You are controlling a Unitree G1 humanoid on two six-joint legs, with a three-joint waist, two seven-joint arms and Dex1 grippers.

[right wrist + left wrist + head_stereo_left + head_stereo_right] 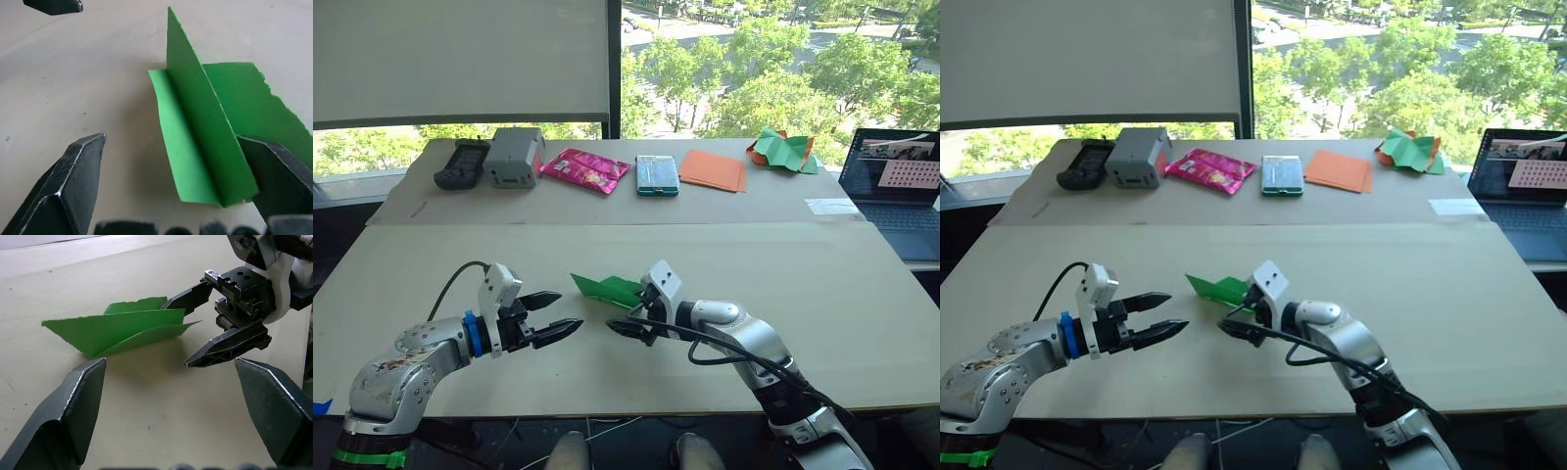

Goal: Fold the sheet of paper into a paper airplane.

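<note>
Here, unmarked green paper airplane (122, 330) beside right gripper (205, 323).

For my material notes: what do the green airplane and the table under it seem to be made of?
Airplane: thin matte paper, probably; it holds sharp creases and one edge looks torn. Table: pale beige, matte board, perhaps laminate or cardboard; a seam crosses it, and the exact material is unclear.

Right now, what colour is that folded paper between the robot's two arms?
Plain bright green all over the paper airplane; the left wrist view shows it best.
</note>
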